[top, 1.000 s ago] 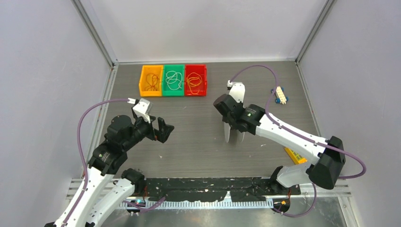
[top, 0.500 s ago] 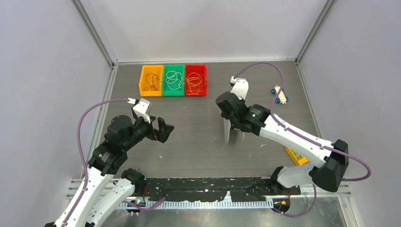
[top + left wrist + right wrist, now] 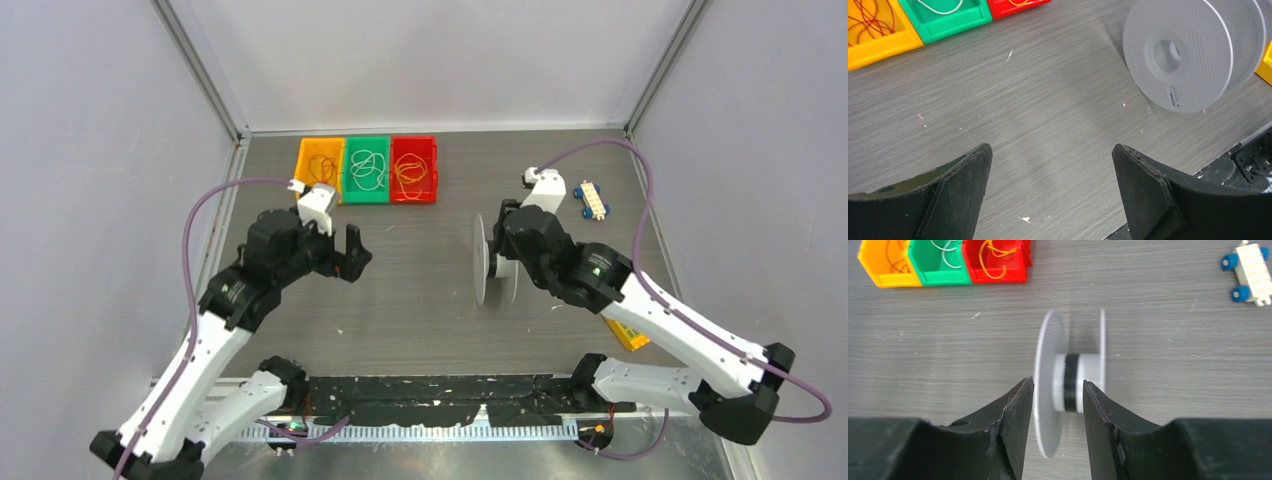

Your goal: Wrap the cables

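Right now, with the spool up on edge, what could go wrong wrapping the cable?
The spool stands on edge with the right fingers part open above it; it could roll or topple. The yellow-orange wire lies looped in the red bin, so pulling it may snag or drag the bin.

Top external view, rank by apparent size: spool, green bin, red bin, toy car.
1. spool, but it stands upright, nearer the camera, so unsure against the bins
2. green bin and red bin, alike
3. toy car, clearly smallest
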{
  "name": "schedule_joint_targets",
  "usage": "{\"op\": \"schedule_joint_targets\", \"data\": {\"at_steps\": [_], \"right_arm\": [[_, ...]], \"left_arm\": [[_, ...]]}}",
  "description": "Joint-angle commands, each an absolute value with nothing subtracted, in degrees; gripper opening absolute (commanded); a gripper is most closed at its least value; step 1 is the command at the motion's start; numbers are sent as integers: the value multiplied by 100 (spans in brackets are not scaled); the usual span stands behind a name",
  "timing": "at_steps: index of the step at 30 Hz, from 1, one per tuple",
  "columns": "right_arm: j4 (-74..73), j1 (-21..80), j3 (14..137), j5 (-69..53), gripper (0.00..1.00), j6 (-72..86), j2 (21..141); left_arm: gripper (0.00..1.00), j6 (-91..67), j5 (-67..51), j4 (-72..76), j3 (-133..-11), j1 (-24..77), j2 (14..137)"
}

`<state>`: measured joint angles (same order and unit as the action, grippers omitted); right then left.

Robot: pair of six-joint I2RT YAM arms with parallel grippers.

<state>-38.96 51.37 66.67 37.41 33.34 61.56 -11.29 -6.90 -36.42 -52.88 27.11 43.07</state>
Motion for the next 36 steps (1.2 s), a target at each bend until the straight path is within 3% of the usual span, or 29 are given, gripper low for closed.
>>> {"op": "schedule_joint_targets", "data": {"at_steps": [1, 5, 8, 15, 22, 36], "right_arm": [[-4344, 5154, 6175, 4105, 47, 3263, 5465], [-4259, 5151, 5843, 4055, 47, 3226, 5189], [-4094, 5142, 5526, 3969, 46, 3194, 5177], [-3606, 5125, 5000, 3820, 42, 3122, 5176], [-3199, 5091, 4624, 3626, 42, 2868, 5012], [-3012, 5072, 4506, 3559, 42, 2580, 5064]], "left_arm": [[91, -960, -275, -3967, -6269, 2784, 5202], [87, -1229, -218, -3441, -6680, 2795, 6013], [82, -1910, 478, -2903, -6935, 2795, 6596], [72, -2415, 308, -1899, -7635, 2795, 8249], [55, -3322, 868, -1496, -8249, 2786, 9669], [48, -4436, 1104, -1274, -9194, 2632, 11508]]}}
